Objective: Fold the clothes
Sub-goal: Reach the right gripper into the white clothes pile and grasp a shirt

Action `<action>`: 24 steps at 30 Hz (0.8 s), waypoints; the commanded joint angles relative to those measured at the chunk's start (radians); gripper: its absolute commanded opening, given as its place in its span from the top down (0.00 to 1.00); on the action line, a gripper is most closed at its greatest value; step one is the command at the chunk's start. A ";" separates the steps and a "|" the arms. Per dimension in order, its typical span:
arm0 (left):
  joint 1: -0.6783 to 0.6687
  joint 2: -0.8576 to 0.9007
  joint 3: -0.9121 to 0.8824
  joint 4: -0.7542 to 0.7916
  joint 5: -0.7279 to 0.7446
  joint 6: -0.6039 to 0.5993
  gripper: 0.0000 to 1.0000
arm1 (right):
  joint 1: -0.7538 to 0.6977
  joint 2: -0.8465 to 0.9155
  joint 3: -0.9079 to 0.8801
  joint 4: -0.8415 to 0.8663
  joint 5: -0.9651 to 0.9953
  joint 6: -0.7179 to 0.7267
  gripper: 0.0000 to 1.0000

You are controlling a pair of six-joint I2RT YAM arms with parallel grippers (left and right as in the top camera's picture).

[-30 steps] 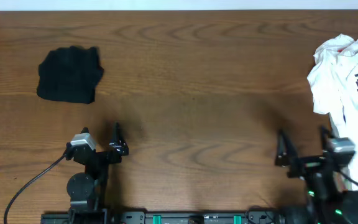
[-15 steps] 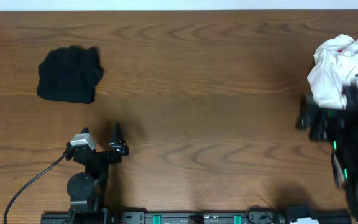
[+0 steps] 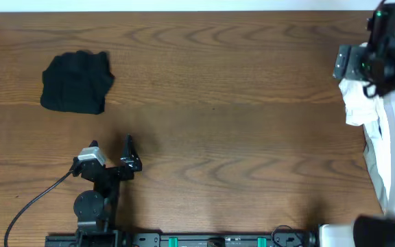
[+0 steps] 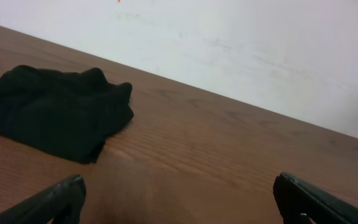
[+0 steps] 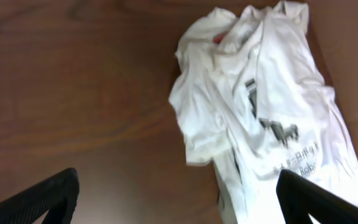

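White shirt point(image 3: 359, 103): your main item sits crumpled at the table's right edge, toward the far side. It's bunched in loose folds with a long part trailing along the edge toward the near side.
Shirt detail point(image 5: 260, 106): in your right wrist view you see dark printed lettering on the cloth and a small red patch up by the bunched top.
Right gripper point(image 3: 369, 62): it hovers over the top of that white pile, blurred in the overhead view. From the wrist camera point(image 5: 179, 193) its jaws are spread wide, one fingertip in each lower corner, clear of the cloth.
Black garment point(image 3: 76, 82): you've got this one at the far left of the table, already a compact, roughly square bundle, well apart from the white shirt.
Black garment, wrist view point(image 4: 48, 109): it lies flat on the wood, with a pale wall behind the table's far edge.
Left gripper point(image 3: 112, 147): it's low at the near left and pointing toward the black bundle. Its jaws are released and spread wide point(image 4: 179, 199) over bare wood.
Table point(image 3: 218, 103): brown wood grain.
Cable point(image 3: 33, 206): black, curving from the left arm to the near-left edge.
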 commanded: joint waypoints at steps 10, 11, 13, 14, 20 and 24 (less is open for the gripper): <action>0.004 -0.007 -0.015 -0.034 0.015 0.008 0.02 | -0.105 0.183 0.026 0.143 -0.017 -0.018 0.46; 0.004 -0.007 -0.015 -0.034 0.015 0.008 0.02 | -0.113 0.198 0.026 0.153 -0.018 -0.018 0.47; 0.004 -0.007 -0.015 -0.034 0.015 0.008 0.02 | -0.130 0.226 0.026 0.173 -0.017 -0.018 0.49; 0.004 -0.007 -0.015 -0.034 0.015 0.008 0.02 | -0.143 0.241 0.026 0.186 -0.018 -0.017 0.52; 0.004 -0.007 -0.015 -0.034 0.015 0.008 0.02 | -0.210 0.329 0.026 0.244 -0.183 0.005 0.61; 0.004 -0.007 -0.015 -0.034 0.014 0.008 0.02 | -0.237 0.401 0.026 0.303 -0.194 0.054 0.64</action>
